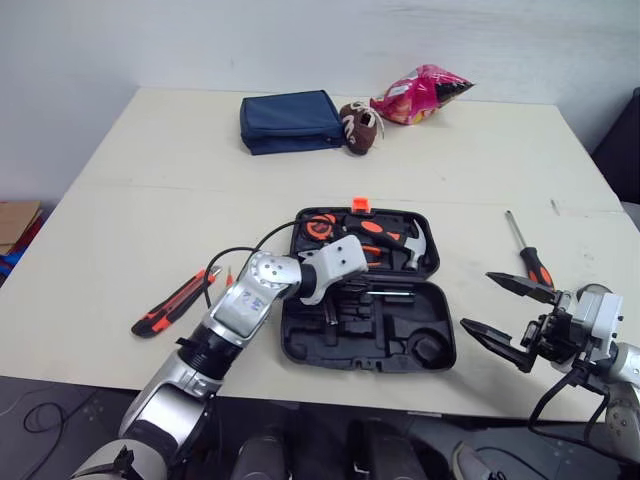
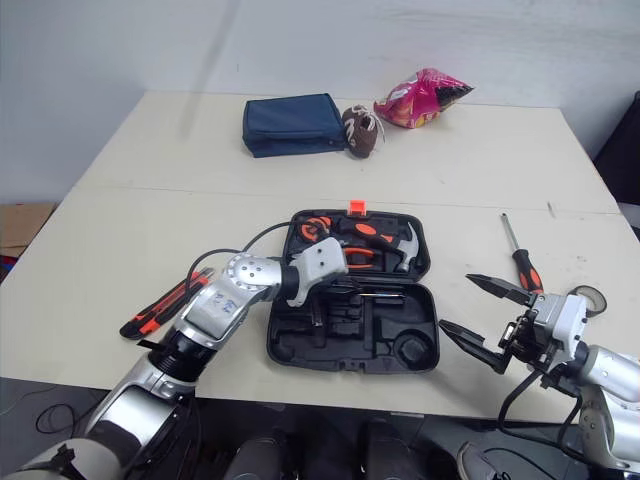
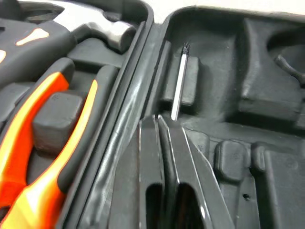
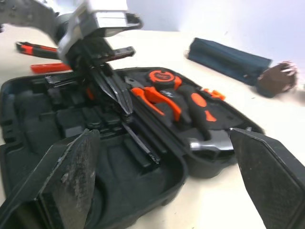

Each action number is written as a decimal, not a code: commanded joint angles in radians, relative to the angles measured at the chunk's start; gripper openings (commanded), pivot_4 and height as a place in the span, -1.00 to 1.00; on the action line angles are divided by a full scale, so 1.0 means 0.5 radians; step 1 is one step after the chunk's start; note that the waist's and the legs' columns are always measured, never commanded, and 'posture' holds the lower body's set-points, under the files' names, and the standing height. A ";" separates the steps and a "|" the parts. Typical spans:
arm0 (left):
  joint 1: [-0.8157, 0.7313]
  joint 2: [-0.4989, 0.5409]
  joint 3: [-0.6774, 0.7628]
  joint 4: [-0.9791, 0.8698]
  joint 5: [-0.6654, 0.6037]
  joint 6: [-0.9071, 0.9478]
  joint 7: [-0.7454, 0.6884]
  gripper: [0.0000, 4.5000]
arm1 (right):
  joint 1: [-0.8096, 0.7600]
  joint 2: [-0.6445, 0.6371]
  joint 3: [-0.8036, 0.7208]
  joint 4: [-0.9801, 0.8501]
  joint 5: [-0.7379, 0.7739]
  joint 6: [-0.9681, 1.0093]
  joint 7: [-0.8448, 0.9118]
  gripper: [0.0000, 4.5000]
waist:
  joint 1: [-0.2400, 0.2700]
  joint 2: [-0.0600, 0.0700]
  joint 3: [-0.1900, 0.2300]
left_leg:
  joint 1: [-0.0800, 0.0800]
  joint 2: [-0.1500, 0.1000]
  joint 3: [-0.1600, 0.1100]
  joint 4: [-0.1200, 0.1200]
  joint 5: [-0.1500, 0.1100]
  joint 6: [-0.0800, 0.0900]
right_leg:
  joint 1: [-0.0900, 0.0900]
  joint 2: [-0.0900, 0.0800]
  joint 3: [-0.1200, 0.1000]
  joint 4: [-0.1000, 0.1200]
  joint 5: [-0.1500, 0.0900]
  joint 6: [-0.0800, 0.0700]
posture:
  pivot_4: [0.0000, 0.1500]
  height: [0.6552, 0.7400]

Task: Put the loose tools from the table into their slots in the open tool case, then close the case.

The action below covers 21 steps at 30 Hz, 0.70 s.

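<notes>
Loose tools lie on the cream-coloured table (image 1: 130, 200), on either side of the case. Far left, an orange-and-black utility knife (image 1: 175, 303) rests near the front edge, apart from the case. Next, the left gripper (image 3: 159, 119) reaches down into the black moulded-plastic tool case (image 1: 380, 345), which lies open and flat at the table's centre. Its fingers are pressed together, and their tips meet the end of a slim silver metal rod (image 3: 178, 78) lying in a slot of the case's near half; whether they pinch the rod cannot be told. The far half holds an orange-and-black round tape measure (image 1: 320, 225), orange-handled pliers (image 3: 52, 157) and a steel-headed hammer (image 1: 412, 245). Right of the case, the right gripper (image 1: 477, 300) hovers near the table's front edge with its fingers spread wide, grasping nothing. Beyond it, a screwdriver with a black-and-orange handle (image 1: 528, 255) lies on the table, apart from the case. Along the back sit a navy fabric pouch (image 1: 292, 122), a small brown laced shoe (image 1: 362, 128) and a pink snack bag (image 1: 420, 95).
</notes>
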 commanded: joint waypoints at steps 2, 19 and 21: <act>-0.003 0.137 0.412 -0.102 -0.217 -0.440 -0.127 -0.99 | 0.091 -0.027 -0.260 -0.021 0.075 -0.025 -0.068 1.00 | -0.008 0.000 0.001 | 0.000 0.001 0.000 0.000 0.000 -0.002 | 0.000 0.002 -0.001 0.000 0.000 -0.001 | 1.00 1.00; 0.810 1.251 1.721 1.051 -0.348 -1.291 -0.268 0.98 | 0.632 0.207 -0.956 0.687 -0.122 -0.641 -0.470 1.00 | -0.091 0.001 0.001 | 0.007 0.001 0.003 -0.014 -0.011 -0.004 | 0.000 -0.010 -0.007 -0.003 -0.004 -0.006 | 1.00 1.00; 0.814 1.318 1.797 1.250 -0.355 -1.340 -0.209 0.98 | 0.685 0.220 -0.983 0.751 -0.115 -0.681 -0.487 1.00 | -0.092 0.000 0.001 | 0.007 -0.001 0.001 -0.021 -0.010 -0.004 | 0.000 -0.012 -0.010 -0.005 -0.004 -0.007 | 1.00 1.00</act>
